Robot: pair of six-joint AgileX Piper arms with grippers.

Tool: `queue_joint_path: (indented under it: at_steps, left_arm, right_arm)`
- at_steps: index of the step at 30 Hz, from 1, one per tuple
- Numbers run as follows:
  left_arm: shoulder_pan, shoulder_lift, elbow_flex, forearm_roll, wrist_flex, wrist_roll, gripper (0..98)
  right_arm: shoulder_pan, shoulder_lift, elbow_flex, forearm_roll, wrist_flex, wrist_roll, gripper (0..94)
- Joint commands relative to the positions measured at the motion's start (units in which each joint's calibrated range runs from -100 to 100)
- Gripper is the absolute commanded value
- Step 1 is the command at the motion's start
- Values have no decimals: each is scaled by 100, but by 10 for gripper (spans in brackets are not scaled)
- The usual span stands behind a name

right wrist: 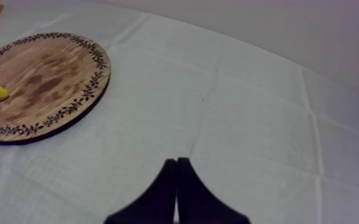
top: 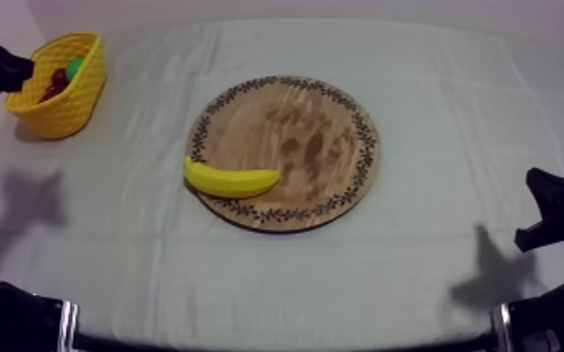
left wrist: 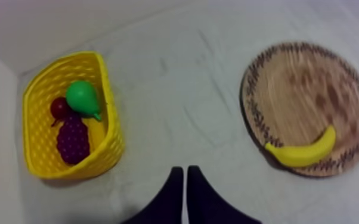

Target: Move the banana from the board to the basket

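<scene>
banana (top: 232, 180) on board (top: 314, 122) rim | basket (top: 75, 98) well apart | left pincer (left wrist: 185, 173) closed, empty | right pincer (right wrist: 176, 163) closed, empty

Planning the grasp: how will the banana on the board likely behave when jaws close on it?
The banana looks smooth, so it may slip. Its curved body, lying at the rim of the wooden board, might rock or pivot. Being toy fruit, probably light and stiff.

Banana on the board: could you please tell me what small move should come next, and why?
Probably open the left gripper and move it toward the banana. It is shut on nothing, over the cloth between basket and board, and the banana lies untouched at the board's rim on the basket's side.
</scene>
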State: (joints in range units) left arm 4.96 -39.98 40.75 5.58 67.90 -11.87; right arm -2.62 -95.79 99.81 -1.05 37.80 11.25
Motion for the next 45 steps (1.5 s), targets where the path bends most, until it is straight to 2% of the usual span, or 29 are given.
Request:
queue_joint_path:
  at_steps: [1, 5, 10, 21, 29, 36, 41, 43, 45]
  left_arm:
    - [32, 485, -341, 0, 438, -350, 1]
    - [205, 881, -594, -90, 829, -630, 1]
    - [565, 1163, -854, -323, 1113, -771, 1]
    - [1701, 1890, -1162, -666, 1116, -763, 5]
    - [2327, 2515, -1252, -845, 1056, -720, 10]
    - [2634, 3133, -1312, -915, 1026, -724, 15]
    - [2774, 3390, -1327, -1008, 865, -595, 16]
    - [2818, 3444, -1337, -1042, 790, -549, 46]
    - [2852, 3485, -1351, -1067, 732, -519, 122]
  right_arm:
    - [1, 3, -3, 0, 2, 1, 2]
    - [1, 3, -3, 0, 2, -1, 2]
    - [1, 3, -3, 0, 2, 1, 2]
    - [1, 3, -3, 0, 2, 1, 2]
    - [1, 3, -3, 0, 2, 1, 2]
    - [1, 3, -3, 0, 2, 1, 2]
    - [1, 3, -3, 0, 2, 1, 2]
    - [1, 3, -3, 0, 2, 1, 2]
    - [1, 3, -3, 0, 2, 1, 2]
